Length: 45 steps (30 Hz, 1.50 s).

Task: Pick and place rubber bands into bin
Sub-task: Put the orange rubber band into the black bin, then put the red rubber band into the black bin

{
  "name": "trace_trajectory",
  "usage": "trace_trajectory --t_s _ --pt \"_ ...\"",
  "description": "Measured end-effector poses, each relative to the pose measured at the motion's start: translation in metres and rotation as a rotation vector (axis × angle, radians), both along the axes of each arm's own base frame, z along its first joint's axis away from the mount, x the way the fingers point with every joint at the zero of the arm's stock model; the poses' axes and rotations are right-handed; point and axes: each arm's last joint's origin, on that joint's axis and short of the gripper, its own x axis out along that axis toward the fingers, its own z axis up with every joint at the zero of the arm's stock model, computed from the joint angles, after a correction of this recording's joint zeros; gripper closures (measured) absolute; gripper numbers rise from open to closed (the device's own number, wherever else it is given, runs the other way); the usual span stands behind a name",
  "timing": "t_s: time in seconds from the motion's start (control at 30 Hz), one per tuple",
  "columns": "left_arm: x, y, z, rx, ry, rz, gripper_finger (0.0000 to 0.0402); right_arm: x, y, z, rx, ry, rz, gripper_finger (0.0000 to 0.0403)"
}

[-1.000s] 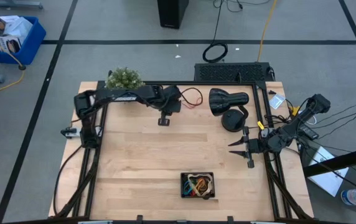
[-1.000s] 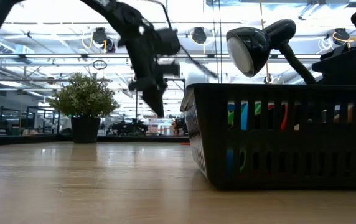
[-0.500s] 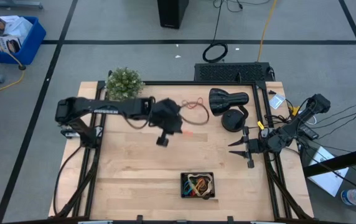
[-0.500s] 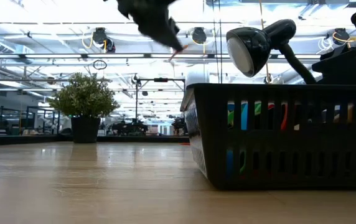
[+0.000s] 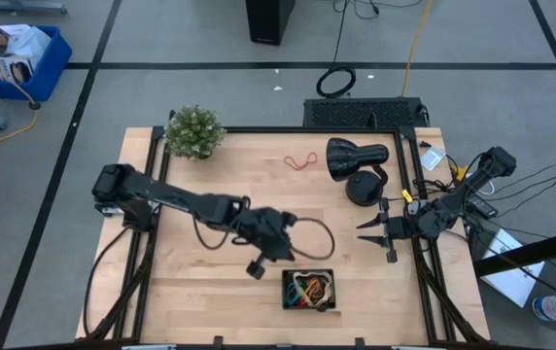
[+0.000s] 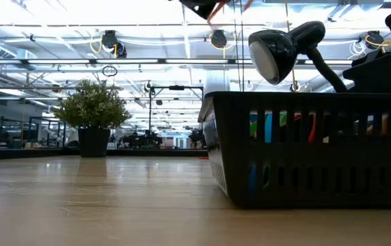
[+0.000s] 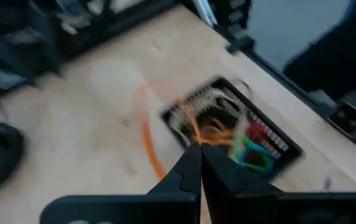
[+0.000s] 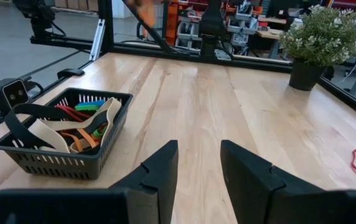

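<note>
Orange rubber, a thin loop of it, hangs from the left gripper (image 5: pixel 280 231), whose fingers are pinched together on the band; in the left wrist view the orange band (image 7: pixel 145 134) trails down past the closed fingertips (image 7: pixel 193 163), though motion blur there makes its exact shape hard to read. In the high view this gripper sits above the light wooden tabletop (image 5: pixel 210 292), just up and to the left of the bin (image 5: pixel 309 290), with the arm stretched diagonally across from the table's left edge.

The bin is a small black slotted tray near the front edge of the tabletop, and it already holds a tangle of rubber bands (image 8: pixel 78 127): tan, orange, red, green and a black loop draped over the rim. One red rubber band (image 5: pixel 302 160) lies alone on the wood near the back, just left of the black lamp (image 5: pixel 354 157), well apart from the bin.

The right gripper (image 5: pixel 368 230) waits at the right side of the tabletop, its fingers (image 8: pixel 159 171) standing apart with nothing between them.

A small potted plant (image 5: pixel 193 131) stands at the back left corner. Beyond the table, a blue crate (image 5: pixel 20 60) on the floor holds white packaging whose printing is too small to read.
</note>
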Motion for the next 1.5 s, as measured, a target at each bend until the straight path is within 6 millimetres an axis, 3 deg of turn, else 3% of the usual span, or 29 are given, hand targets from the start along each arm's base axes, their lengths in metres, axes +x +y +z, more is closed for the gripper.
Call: trace_trajectory --t_s 0.37,0.77,1.5 --pt "0.029 -0.035 -0.059 -0.078 0.049 -0.072 0.0397 0.001 0.001 -0.002 0.006 0.022 -0.002 0.0287" --pt "0.045 -0.044 -0.115 -0.135 0.166 -0.078 0.0397 0.001 0.001 -0.003 0.003 0.030 -0.003 0.0286" --pt "0.047 -0.041 -0.120 -0.073 0.158 -0.007 0.0316 0.001 0.001 -0.003 0.003 0.030 -0.003 0.0287"
